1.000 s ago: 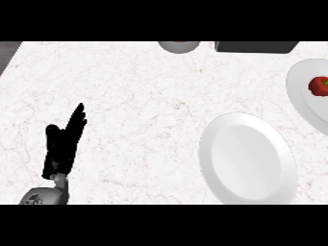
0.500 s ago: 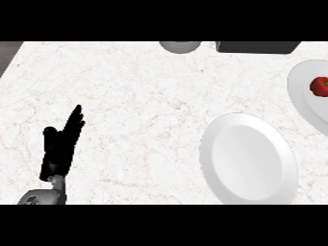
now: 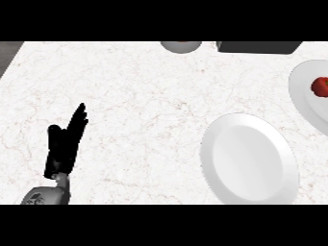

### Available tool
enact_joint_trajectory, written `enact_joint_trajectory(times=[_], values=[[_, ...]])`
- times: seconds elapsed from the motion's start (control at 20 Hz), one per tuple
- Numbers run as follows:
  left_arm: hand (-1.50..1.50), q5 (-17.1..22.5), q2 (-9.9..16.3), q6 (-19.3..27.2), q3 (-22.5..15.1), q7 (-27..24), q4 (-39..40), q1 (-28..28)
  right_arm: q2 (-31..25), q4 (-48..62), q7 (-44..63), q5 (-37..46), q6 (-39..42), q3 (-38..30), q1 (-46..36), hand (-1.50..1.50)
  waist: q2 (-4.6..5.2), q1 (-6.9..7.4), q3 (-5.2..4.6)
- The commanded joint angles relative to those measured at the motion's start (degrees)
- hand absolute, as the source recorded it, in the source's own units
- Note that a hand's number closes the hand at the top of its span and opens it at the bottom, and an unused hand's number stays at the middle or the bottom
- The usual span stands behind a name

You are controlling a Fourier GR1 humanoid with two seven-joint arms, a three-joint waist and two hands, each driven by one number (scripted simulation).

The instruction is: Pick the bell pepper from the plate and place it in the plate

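A red bell pepper (image 3: 324, 86) with a green stem lies on a white plate (image 3: 315, 108) cut off by the right edge of the head view. A second white plate (image 3: 248, 160), bare, sits nearer to me, low and right of centre. My left hand (image 3: 63, 146) rests at the lower left with its fingers straight and pointing up, far from both plates and holding nothing. No right hand shows.
A grey round object (image 3: 180, 46) and a dark flat box (image 3: 258, 46) stand along the counter's far edge. White marbled counter top (image 3: 145, 96) stretches between my left hand and the plates. The counter's left edge runs diagonally at the upper left.
My left hand has stayed about where it was. The pepper and both plates have not moved.
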Motion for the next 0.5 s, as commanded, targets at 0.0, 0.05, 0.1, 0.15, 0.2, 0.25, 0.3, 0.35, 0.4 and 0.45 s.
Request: enact_joint_trajectory(times=[0.0, 0.05, 0.1, 0.15, 0.2, 0.25, 0.3, 0.35, 0.4, 0.45], values=[[0.00, 0.2, 0.2, -0.7, 0.1, -0.4, 0.7, -0.3, 0.1, 0.4, 0.4, 0.3, -1.8, 0.5, 0.2, -1.50, 0.08, 0.22, 0.01], [0.00, 0.1, 0.6, -0.4, 0.1, 1.7, -1.5, 0.0, -0.6, 0.4, -2.5, 0.1, -1.2, 0.1, 2.9, -1.50, 0.15, 0.37, 0.11], [0.00, -2.0, -1.8, 1.5, -1.9, -1.7, 0.1, 2.0, 0.0, 0.7, 2.0, 0.2, -2.7, 0.3, -0.5, -1.50, 0.04, 0.41, 0.00], [0.00, 0.0, -0.3, -0.3, -0.8, 0.8, -2.6, 1.3, 0.4, 0.4, 1.8, 0.3, -3.7, 0.6, -0.4, -1.50, -0.07, 0.42, 0.00], [0.00, 1.6, 1.9, -1.6, 1.7, 3.1, -1.9, -0.8, 0.2, 0.5, 1.4, 0.1, -3.2, 0.6, 0.4, -1.50, -0.13, -0.01, -0.03], [0.00, -0.5, 0.7, -0.3, -0.6, 3.2, -3.9, 1.1, -3.1, 0.4, 2.6, 0.0, -0.6, 0.5, 0.3, -1.50, -0.21, 0.00, -0.02], [0.00, -1.0, -0.3, 0.2, -0.9, -0.5, -1.2, 1.1, -0.6, 0.4, 1.4, 0.6, -4.7, 0.9, 0.8, -1.50, 0.16, 0.43, 0.04], [0.00, 0.2, 1.1, -0.6, 0.5, 3.8, -2.5, -1.4, -0.8, 0.6, 0.4, 0.5, -4.6, 0.7, 2.4, -1.50, 0.09, 0.13, 0.06], [0.00, -0.4, -0.2, 0.2, -0.5, 3.4, -2.5, -0.1, -1.1, 1.0, -0.4, -0.1, -4.5, 0.0, 3.4, -1.50, 0.24, 0.37, 0.13], [0.00, 0.2, 0.9, 0.0, 0.5, 6.5, -5.0, -1.6, -2.2, 0.9, -0.3, 0.1, -3.0, 0.4, 3.7, -1.50, -0.07, -0.01, 0.07]])
